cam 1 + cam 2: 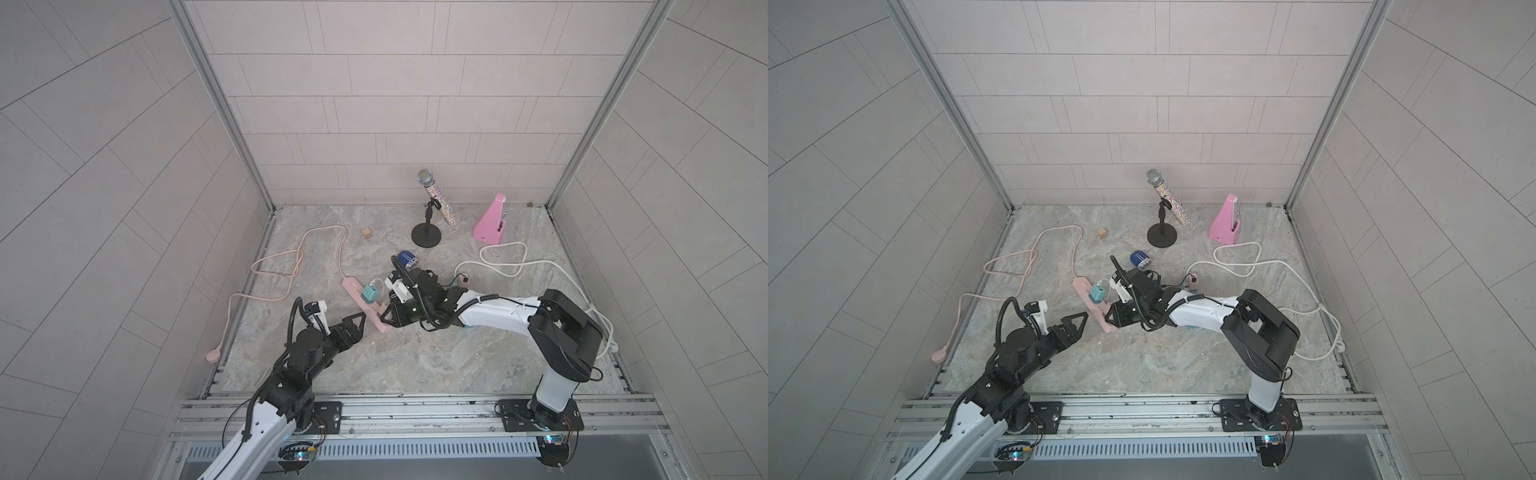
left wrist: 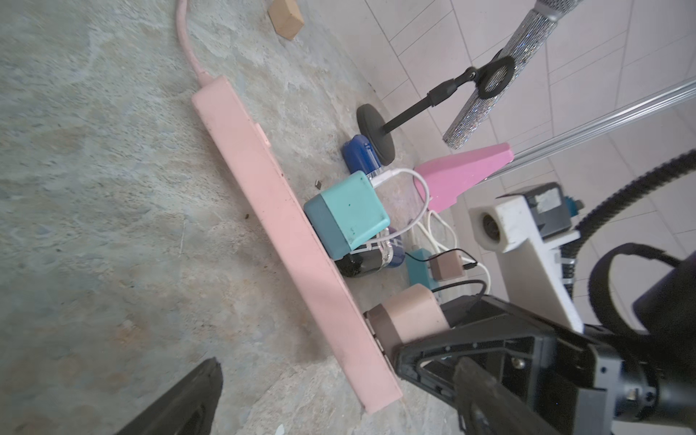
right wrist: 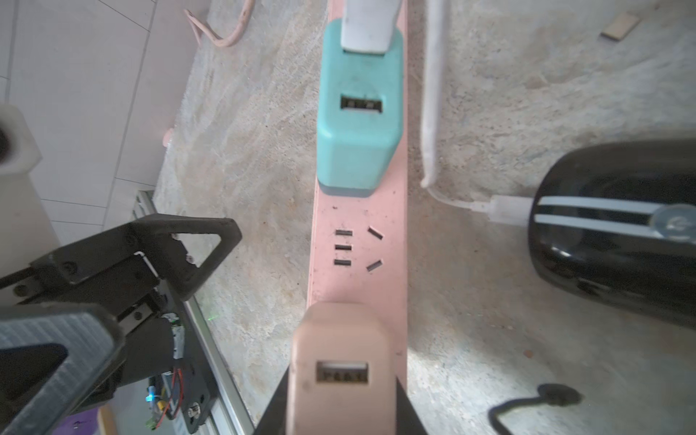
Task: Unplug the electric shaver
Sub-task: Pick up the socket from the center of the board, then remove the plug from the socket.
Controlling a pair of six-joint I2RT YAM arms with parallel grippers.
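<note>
The electric shaver [image 3: 610,256] is black with white stripes and lies beside the pink power strip [image 3: 361,278]; my right arm hides it in both top views. A white cable [image 3: 433,113] runs from it to a teal adapter [image 1: 370,294] plugged into the strip. My right gripper [image 3: 341,376] is shut on a beige adapter [image 2: 410,316] at the strip's near end, and its USB port shows empty. My left gripper [image 1: 355,332] stands open just left of that same end, holding nothing.
A blue shaver-shaped object [image 1: 406,259] lies behind the strip. Farther back stand a microphone on its stand [image 1: 436,195], a pink metronome [image 1: 492,222] and a wooden cube [image 1: 366,233]. Pink cord [image 1: 291,266] loops left, white cord [image 1: 519,266] right. A loose black cable end [image 3: 557,395] lies nearby.
</note>
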